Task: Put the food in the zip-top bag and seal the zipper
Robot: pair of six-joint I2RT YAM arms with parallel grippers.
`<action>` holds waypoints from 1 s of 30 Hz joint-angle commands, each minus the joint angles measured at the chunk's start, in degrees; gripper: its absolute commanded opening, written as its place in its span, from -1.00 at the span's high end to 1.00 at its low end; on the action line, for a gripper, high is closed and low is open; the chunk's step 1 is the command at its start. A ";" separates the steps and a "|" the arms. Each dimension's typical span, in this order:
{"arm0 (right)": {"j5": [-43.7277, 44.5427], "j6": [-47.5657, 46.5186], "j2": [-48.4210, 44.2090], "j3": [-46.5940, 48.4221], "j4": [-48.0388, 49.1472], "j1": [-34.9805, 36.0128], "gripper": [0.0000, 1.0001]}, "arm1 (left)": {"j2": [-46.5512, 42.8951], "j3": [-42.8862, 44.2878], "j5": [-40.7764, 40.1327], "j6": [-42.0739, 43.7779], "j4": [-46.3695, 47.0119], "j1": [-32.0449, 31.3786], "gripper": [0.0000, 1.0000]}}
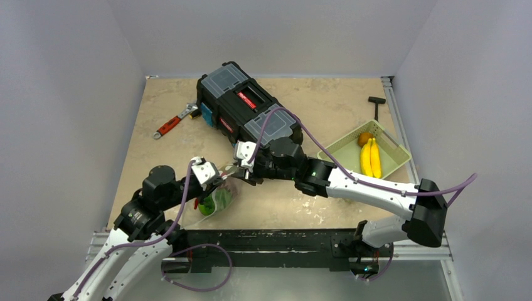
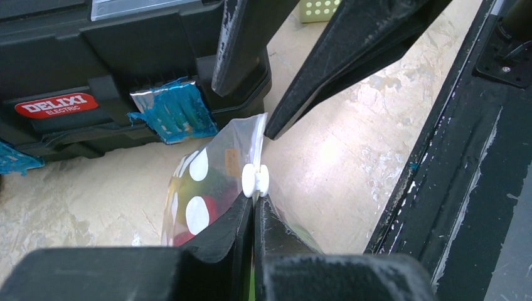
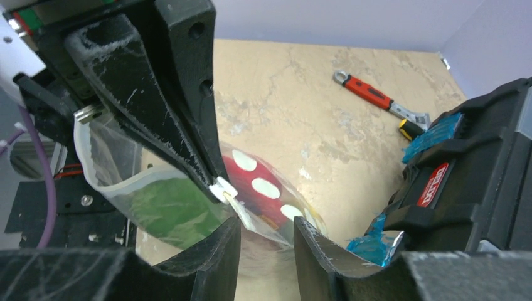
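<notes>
Left end effector [image 2: 253, 204] clenched on zip-top bag [image 2: 213, 160] — right end effector [image 3: 266, 231] released.

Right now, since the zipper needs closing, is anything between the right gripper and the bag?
Nothing visible does. The open right gripper faces the zip-top bag directly. The left gripper pinches the bag at its white slider; the black toolbox stands off to one side.
</notes>
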 commanded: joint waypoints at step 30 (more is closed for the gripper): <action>6.92 -16.78 2.46 4.47 -5.01 5.00 0.63 | -0.10 1.51 0.63 -0.60 2.91 -0.28 1.00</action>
